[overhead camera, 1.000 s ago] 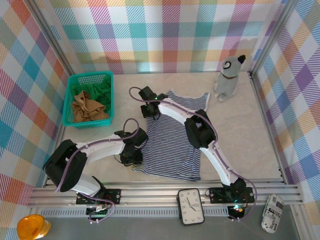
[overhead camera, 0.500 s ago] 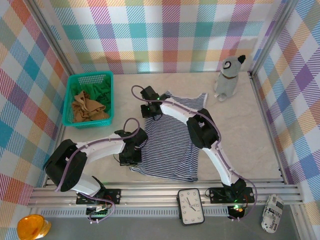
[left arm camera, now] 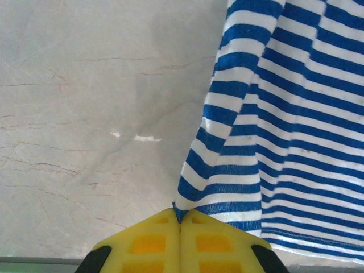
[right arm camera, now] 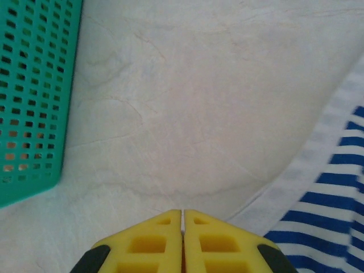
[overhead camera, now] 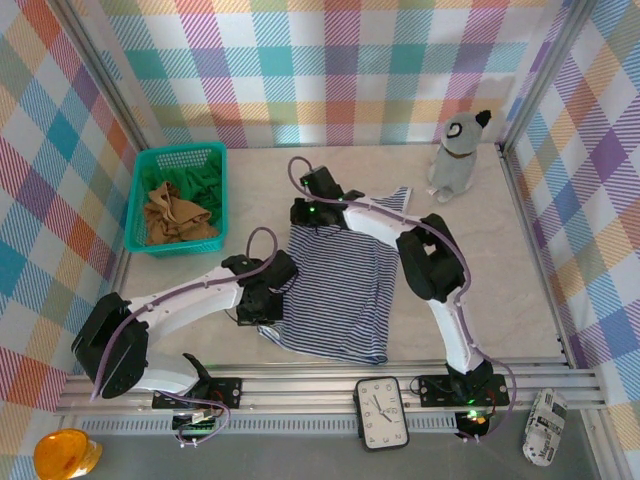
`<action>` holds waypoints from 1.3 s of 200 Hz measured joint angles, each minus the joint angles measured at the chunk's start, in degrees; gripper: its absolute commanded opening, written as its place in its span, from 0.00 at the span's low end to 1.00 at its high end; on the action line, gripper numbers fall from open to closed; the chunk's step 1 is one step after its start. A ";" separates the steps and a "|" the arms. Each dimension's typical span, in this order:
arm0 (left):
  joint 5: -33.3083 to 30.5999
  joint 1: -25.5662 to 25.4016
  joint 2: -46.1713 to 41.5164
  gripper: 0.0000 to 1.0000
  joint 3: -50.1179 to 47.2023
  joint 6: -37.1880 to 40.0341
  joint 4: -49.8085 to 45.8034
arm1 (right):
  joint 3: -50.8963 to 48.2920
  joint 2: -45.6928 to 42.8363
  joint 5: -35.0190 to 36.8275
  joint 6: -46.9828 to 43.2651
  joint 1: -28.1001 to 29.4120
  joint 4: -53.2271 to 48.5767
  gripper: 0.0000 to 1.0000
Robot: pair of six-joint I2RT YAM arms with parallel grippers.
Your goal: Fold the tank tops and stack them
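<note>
1. Two grippers are both closed. The left gripper (overhead camera: 264, 312) (left arm camera: 180, 219) has its yellow fingers pressed together on the lower left hem corner of the striped tank top (overhead camera: 340, 290) (left arm camera: 284, 114). In the left wrist view the cloth runs straight into the seam between the fingers.
2. The right gripper (overhead camera: 303, 213) (right arm camera: 182, 213) also has its fingers together, with only a hairline slit between them. It sits at the top's upper left corner. In the right wrist view the white trim (right arm camera: 318, 153) slants down to the edge of one finger. I cannot tell whether any cloth is actually pinched there.
3. The striped top lies on the pale table (overhead camera: 500, 260) in the middle of the overhead view. Its long axis runs from the upper part of the frame to the lower part, leaning slightly. One strap (overhead camera: 400, 195) points to the upper right, towards the toy dog (overhead camera: 455, 155). The hem (overhead camera: 330, 350) faces the lower edge, and the left side looks bunched inward.
4. The teal mesh basket (overhead camera: 180, 152) (right arm camera: 28, 85) stands at the upper left, well apart from the striped top. It holds the tan-brown tank top (overhead camera: 175, 215), crumpled at the near end, and the green tank top (overhead camera: 205, 180) behind it.
</note>
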 measured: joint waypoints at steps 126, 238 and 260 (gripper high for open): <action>-1.14 -15.98 17.77 0.01 13.46 -1.88 -0.02 | -23.65 -10.47 -3.74 5.60 -7.04 13.20 0.10; 0.55 -19.58 24.33 0.10 14.10 0.98 1.64 | -33.90 -13.25 -4.28 6.99 -9.46 18.23 0.12; 1.92 -19.56 24.26 0.13 13.51 2.45 2.10 | -33.94 -13.64 -4.13 6.82 -9.75 18.18 0.13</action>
